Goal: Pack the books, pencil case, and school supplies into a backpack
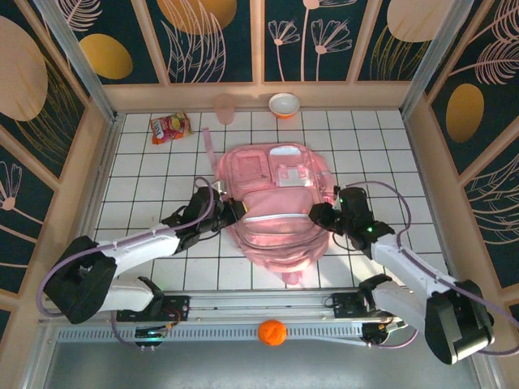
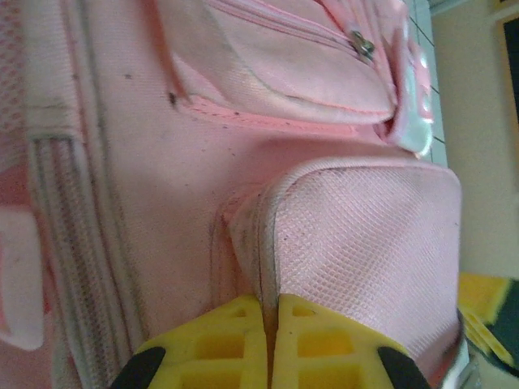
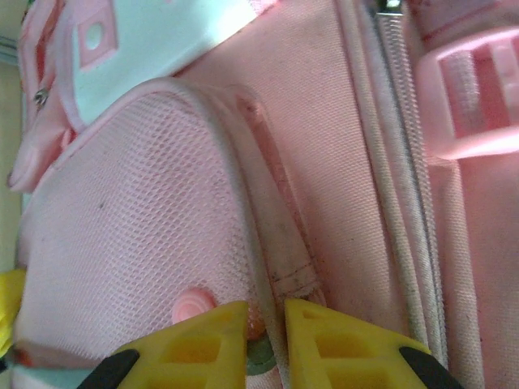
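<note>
1. Top external view: closest to my bases, an orange ball (image 1: 272, 332) sits on the front rail.
2. Just beyond it, my left claw (image 1: 235, 209) and right claw (image 1: 318, 215) meet the pink backpack (image 1: 276, 235) from either side. It lies flat on the white tiled table (image 1: 138, 170), front pockets up, about midway across.
3. Left wrist view: my yellow fingers (image 2: 219, 344) are pressed together on the piped rim of a textured side pocket (image 2: 365, 243), with only a fold of cloth between them.
4. Right wrist view: my fingers (image 3: 340, 344) nip the pale piping that edges a mesh pocket (image 3: 130, 227), all but closed on it.
5. Handling, as I judge it: the backpack is soft, floppy and light, and not fragile. Its cloth will likely bunch and slide rather than lift as one piece. Piping and seams give a firmer hold than the flat panels, and a zip pull (image 2: 362, 44) is the place to take hold for opening.
6. Farthest off, by the back wall, are a red-and-yellow snack packet (image 1: 170, 127), a pink cup (image 1: 225, 108) and an orange-and-white bowl (image 1: 284, 104), all well apart from the backpack.
</note>
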